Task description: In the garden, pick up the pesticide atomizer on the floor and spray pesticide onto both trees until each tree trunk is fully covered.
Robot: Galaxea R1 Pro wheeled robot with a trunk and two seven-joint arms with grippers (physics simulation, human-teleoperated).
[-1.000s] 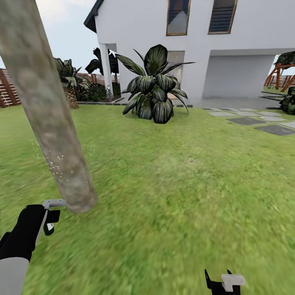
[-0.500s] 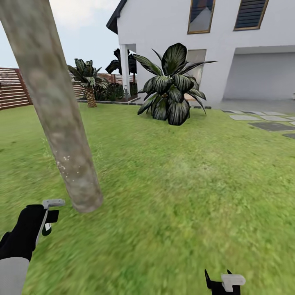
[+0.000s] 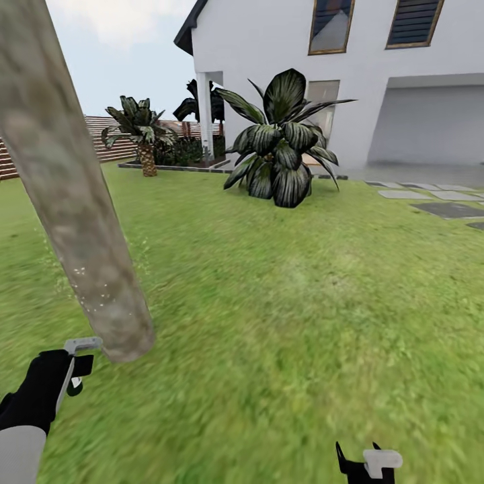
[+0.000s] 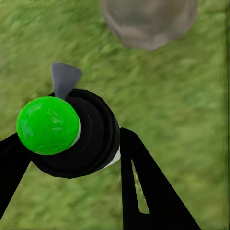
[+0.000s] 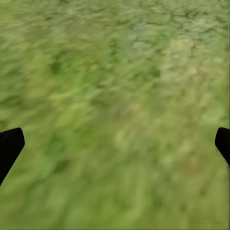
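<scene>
While my left gripper clamps the glossy green-capped atomizer, white pesticide specks dot the mottled trunk; right gripper splayed.

Home garden, simulator render. Green grass lawn fills the ground. White two-storey house stands behind it, with framed upper windows and a recessed garage bay. Grey stepping stones run across the lawn toward the bay. Brown horizontal-slat fence at the far left. Plantings: large dark broad-leaved shrub, small palm, thick grey-brown tree trunk close by.
</scene>
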